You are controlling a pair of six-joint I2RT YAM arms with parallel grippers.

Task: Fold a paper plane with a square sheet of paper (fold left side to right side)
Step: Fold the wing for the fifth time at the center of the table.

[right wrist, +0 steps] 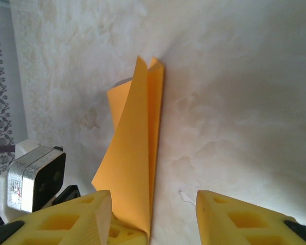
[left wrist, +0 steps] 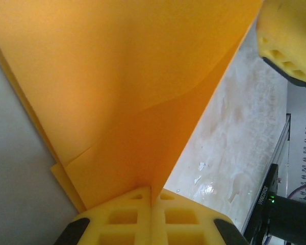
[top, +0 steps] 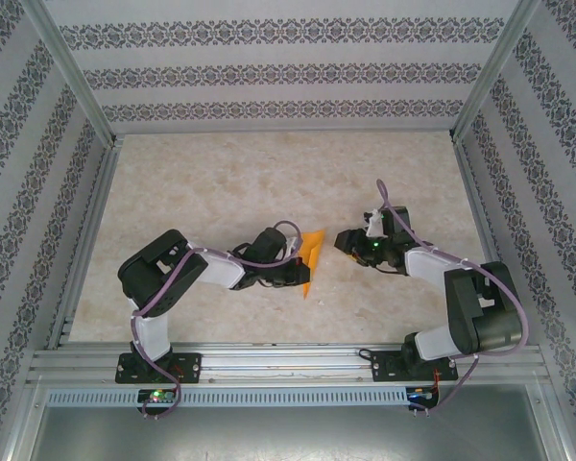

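**Operator:** What does the top view show?

**Spotter:** You have one orange sheet (top: 313,255), folded and standing on edge at mid-table (top: 269,173). It sits at the tip of your left gripper (top: 300,270). Your right gripper (top: 343,240) is just beside the sheet on the other side, with a gap between them. You have two arms. The left arm (top: 178,274) bends at its elbow and reaches right. The right arm (top: 442,279) reaches left.

**Operator:** And the left wrist view?

**Spotter:** Your left gripper (left wrist: 152,196) has its fingers (left wrist: 122,217) pressed together, pinching the sheet (left wrist: 122,92). The sheet rises from the fingers in layers. One yellow finger of your right gripper shows at the top right corner.

**Operator:** And the right wrist view?

**Spotter:** Your right gripper (right wrist: 153,196) has its two fingers (right wrist: 245,219) spread wide, with nothing pinched. The sheet (right wrist: 135,148) stands ahead of them, closer to the finger on the left of the picture. I can't tell whether it touches that finger.
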